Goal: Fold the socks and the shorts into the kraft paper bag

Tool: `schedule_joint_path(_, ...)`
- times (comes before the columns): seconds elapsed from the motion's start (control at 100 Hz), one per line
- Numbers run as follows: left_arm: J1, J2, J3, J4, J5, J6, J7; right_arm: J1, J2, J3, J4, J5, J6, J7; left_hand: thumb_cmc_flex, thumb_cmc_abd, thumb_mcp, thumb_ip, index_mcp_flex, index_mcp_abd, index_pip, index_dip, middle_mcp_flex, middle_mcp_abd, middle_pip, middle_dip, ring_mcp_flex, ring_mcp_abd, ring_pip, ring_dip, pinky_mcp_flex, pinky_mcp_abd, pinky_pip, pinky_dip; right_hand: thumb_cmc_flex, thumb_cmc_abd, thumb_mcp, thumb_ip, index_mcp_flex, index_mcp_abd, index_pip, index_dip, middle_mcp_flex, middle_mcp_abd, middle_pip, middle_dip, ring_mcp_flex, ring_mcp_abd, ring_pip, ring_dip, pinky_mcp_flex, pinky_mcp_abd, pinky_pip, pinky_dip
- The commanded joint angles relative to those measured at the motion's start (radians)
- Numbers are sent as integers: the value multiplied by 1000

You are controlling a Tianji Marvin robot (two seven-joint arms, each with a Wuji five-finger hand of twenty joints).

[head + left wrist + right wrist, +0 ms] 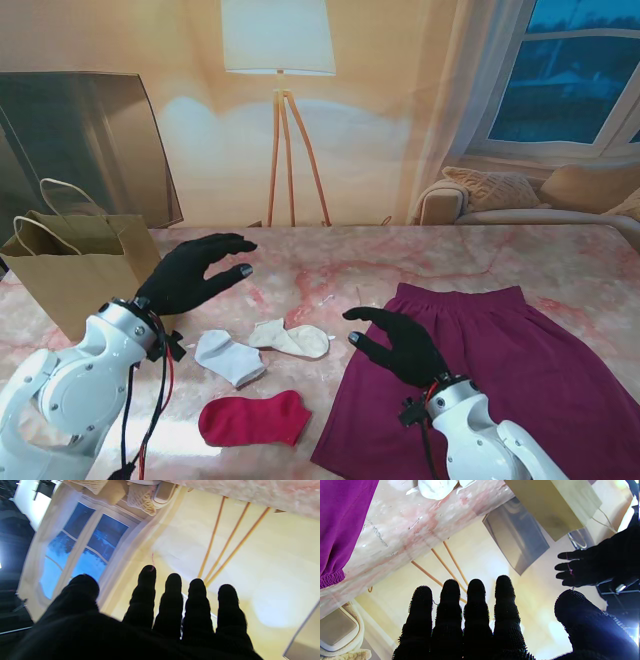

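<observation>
While both hands hover empty, nothing is folded yet: left hand (190, 275) has fingers spread, raised off the table just beside the kraft paper bag (80, 265), which stands upright at far left; right hand (400, 345) is also spread and holding nothing, over the left edge of the magenta shorts (500, 370), which lie flat on my right. Three socks sit between the hands: white sock (230, 357), cream sock (292, 338) touching it, red sock (255, 418) nearest me. My guess at the step: move the left hand to the paper bag. For the shorts, pinch the near-left hem, fold toward the right, keep the waistband (331, 578) flat. For socks, take the white one first so the cream one isn't dragged. Bag mouth looks open but the interior isn't visible; steady it before dropping anything in.
</observation>
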Motion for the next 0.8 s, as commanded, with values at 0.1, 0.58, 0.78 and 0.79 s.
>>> schedule_joint_path(0.1, -88, 27, -47, -9, -20, 53, -88, -12, -1, 4, -5, 1, 10, 6, 0, -48, 107, -11, 14, -15, 27, 8, 28, -27, 6, 18, 38, -20, 3, 21, 17, -33, 35, 13, -12, 10, -7, -30, -22, -20, 10, 11, -13, -2, 0, 0, 1, -20, -12, 6, 4, -11, 15, 7)
schedule_joint_path(0.58, -235, 72, -168, 34, 131, 92, -304, -1, -5, -8, 15, 14, 12, -6, 17, -288, 492, -102, 105, -74, 356, 148, 264, -41, 125, 118, 254, 4, 156, 130, 131, -13, 258, 108, -9, 8, 0, -33, -20, -19, 12, 11, -5, 0, 4, 2, 9, -15, -8, 11, 11, -7, 26, 12)
schedule_joint_path(0.78, -251, 73, -214, 67, 225, 83, -293, 7, -6, -13, 29, 22, 11, -6, 241, -508, 530, -228, 147, -172, 578, 150, 400, -60, 195, 172, 380, 9, 256, 209, 211, 33, 404, 162, -8, 8, 1, -34, -18, -21, 14, 11, -3, 1, 7, 4, 13, -7, -5, 14, 14, -6, 30, 14)
schedule_joint_path(0.79, -252, 73, -217, 69, 231, 81, -291, 7, -6, -14, 30, 23, 11, -6, 250, -516, 529, -229, 150, -179, 588, 148, 407, -59, 198, 174, 387, 9, 260, 211, 216, 35, 409, 163, -8, 8, 2, -34, -18, -21, 14, 11, -3, 1, 7, 4, 13, -7, -5, 14, 14, -6, 30, 14)
